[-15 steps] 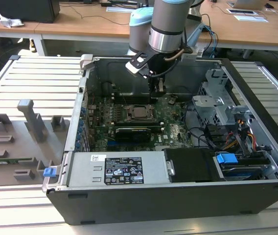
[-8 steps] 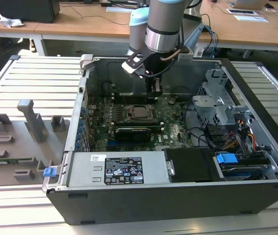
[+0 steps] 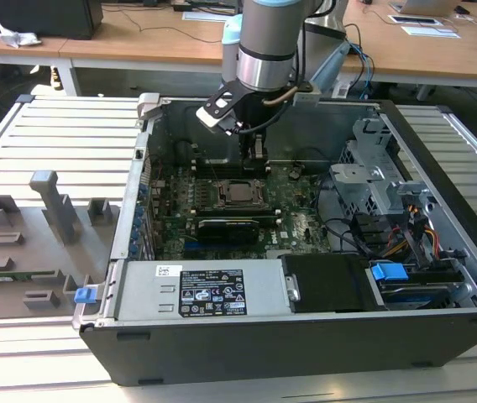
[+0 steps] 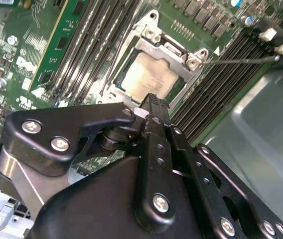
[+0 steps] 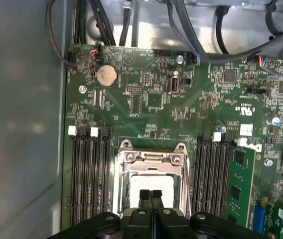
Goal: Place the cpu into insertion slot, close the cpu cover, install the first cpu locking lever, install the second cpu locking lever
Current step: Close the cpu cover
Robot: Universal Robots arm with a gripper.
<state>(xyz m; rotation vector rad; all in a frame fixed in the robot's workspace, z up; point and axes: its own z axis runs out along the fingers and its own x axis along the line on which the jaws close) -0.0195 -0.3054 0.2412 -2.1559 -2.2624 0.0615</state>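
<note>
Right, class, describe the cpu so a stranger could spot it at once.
Find the green circuit board inside the open dark computer case. Between its long black memory slots sits a silver metal frame. The cpu is the flat, dull silver-grey square in its window, unlike the narrow slots.

One cpu (image 5: 151,181) and one cpu cover (image 5: 151,167) were counted. Eight memory slots (image 5: 84,174) were tallied: four in a first slot bank (image 5: 95,184), four in a second slot bank (image 5: 213,174). One green memory module (image 5: 243,184) and one coin cell (image 5: 106,75) were logged. In the exterior view two tabs were noted: a first blue tab (image 3: 85,295) at eight o'clock from the cpu, a second blue tab (image 3: 390,271) at four o'clock.
</note>
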